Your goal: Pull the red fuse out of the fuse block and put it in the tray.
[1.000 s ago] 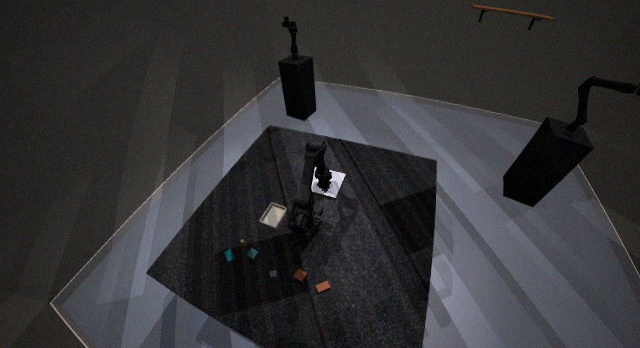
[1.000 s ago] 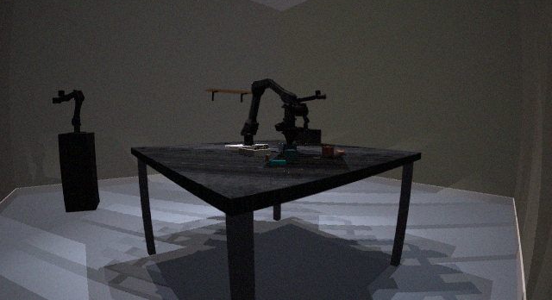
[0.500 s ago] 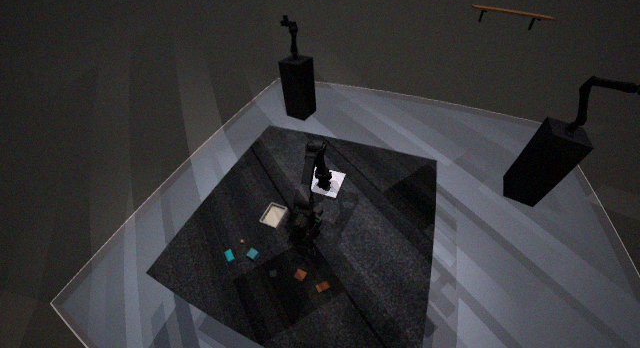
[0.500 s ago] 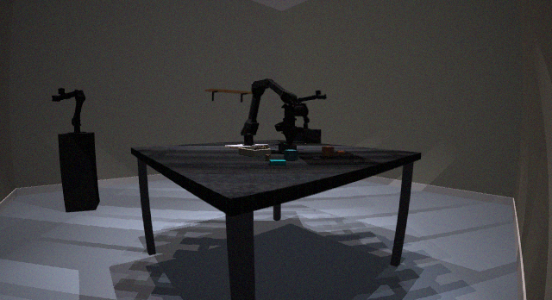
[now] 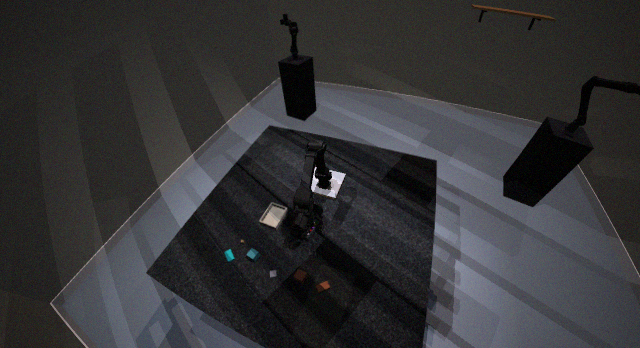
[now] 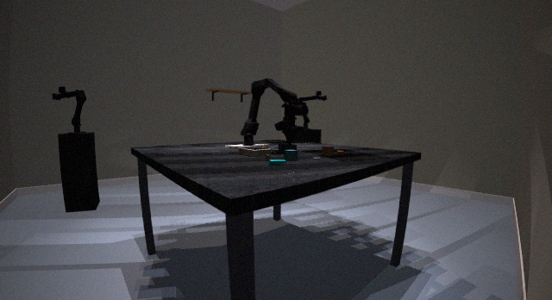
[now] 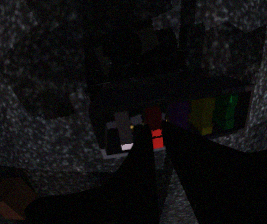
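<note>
The red fuse [image 7: 156, 134] is standing in the row of the fuse block [image 7: 119, 155], its lit end showing between the 2 fingertips of the gripper [image 7: 154, 128] [image 5: 298, 235]. The gripper is pinching the red fuse; whether the fuse is fully seated cannot be told. To one side of it a pale grey fuse [image 7: 122, 124] is standing; to the other, a purple fuse [image 7: 179, 114], a yellow fuse [image 7: 202, 114] and a green fuse [image 7: 226, 112] are following in order. No writing is legible on any of the 5 fuses or on the block.

The tray [image 5: 265, 224] [image 6: 255, 153] is lying near the gripper, holding no fuse. Farther out on the dark table [image 5: 370, 213] [image 6: 233, 200], 2 teal blocks [image 5: 252, 254] [image 6: 291, 154] and 2 orange blocks [image 5: 323, 286] [image 6: 328, 151] are resting. Beyond the table, 2 other arms [image 5: 294, 40] [image 6: 78, 108] are standing on black pedestals [image 5: 298, 90] [image 6: 78, 172].
</note>
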`<state>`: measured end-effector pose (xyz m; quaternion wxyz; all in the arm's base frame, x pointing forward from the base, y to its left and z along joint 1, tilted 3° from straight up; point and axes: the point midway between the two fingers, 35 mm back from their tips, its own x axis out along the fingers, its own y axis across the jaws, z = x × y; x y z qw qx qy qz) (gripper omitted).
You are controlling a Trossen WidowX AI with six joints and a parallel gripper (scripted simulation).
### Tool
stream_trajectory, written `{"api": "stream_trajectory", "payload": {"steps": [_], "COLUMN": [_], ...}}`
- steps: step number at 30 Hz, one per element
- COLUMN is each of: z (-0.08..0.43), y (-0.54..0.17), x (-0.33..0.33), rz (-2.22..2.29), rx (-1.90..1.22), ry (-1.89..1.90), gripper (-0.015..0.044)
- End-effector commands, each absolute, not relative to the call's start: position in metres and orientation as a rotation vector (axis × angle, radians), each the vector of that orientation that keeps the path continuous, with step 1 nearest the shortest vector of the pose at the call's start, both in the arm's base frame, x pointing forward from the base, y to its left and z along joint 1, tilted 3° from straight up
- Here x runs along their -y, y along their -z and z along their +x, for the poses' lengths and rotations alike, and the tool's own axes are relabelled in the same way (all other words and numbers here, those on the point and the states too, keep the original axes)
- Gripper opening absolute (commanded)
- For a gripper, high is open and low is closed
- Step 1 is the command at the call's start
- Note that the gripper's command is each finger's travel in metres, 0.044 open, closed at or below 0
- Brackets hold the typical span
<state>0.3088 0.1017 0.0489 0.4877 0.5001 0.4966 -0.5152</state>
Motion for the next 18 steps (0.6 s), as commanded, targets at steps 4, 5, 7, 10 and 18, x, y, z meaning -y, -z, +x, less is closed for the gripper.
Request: {"api": "stream_trajectory", "payload": {"steps": [4,5,7,10,18], "z": [0.3097,0.3097,0.3097,0.3098,0.3100], "y": [-0.0536,-0.0541,-0.0551,-0.0566,-0.0605], "x": [-0.1018,-0.1018,-0.1018,-0.1018,-0.1018], "rz": [1.216,1.216,1.216,1.216,1.215], "rx": [-1.206,-1.206,-1.206,-1.206,-1.206], "ry": [1.251,1.251,1.251,1.251,1.250], "gripper": [0.0000,0.0000,0.0000,0.0000,0.0000]}}
